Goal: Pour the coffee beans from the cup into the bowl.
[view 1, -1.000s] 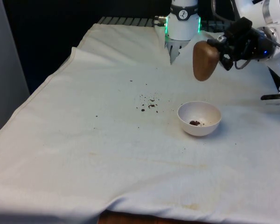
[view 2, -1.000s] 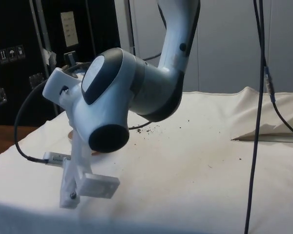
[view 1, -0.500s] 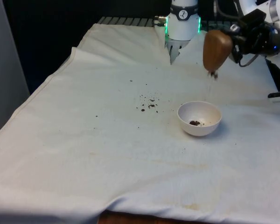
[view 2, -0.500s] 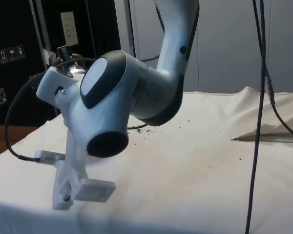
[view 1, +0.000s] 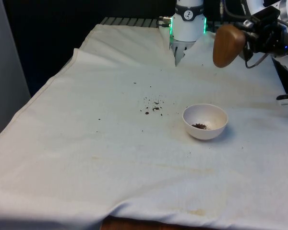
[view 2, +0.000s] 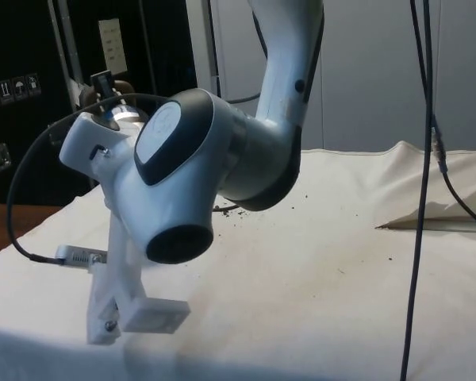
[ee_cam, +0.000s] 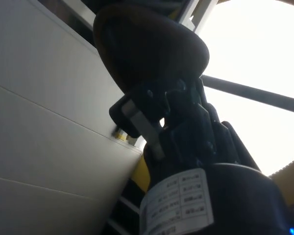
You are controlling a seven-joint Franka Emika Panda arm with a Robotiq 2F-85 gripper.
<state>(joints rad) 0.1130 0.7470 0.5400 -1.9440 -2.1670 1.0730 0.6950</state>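
A brown wooden cup [view 1: 227, 45] hangs high over the cloth at the front view's right, tipped over with its mouth turned down and away. My gripper [view 1: 248, 40] is shut on the cup from its right side. In the wrist view the dark cup [ee_cam: 149, 46] sits between the black fingers [ee_cam: 137, 120]. A small white bowl [view 1: 205, 121] stands on the cloth below and slightly left of the cup, with a few coffee beans [view 1: 200, 126] at its bottom. The arm's bulky wrist [view 2: 182, 182] blocks the bowl in the side view.
Spilled coffee beans [view 1: 153, 105] lie scattered on the white cloth [view 1: 110, 143] to the left of the bowl. A few more specks [view 2: 230, 210] show on the cloth in the side view. Cables [view 2: 420, 198] hang down at the side view's right.
The cup has risen and shifted right, from high over the bowl to above and right of it. Beans fell from its mouth half a second ago; none are falling now.
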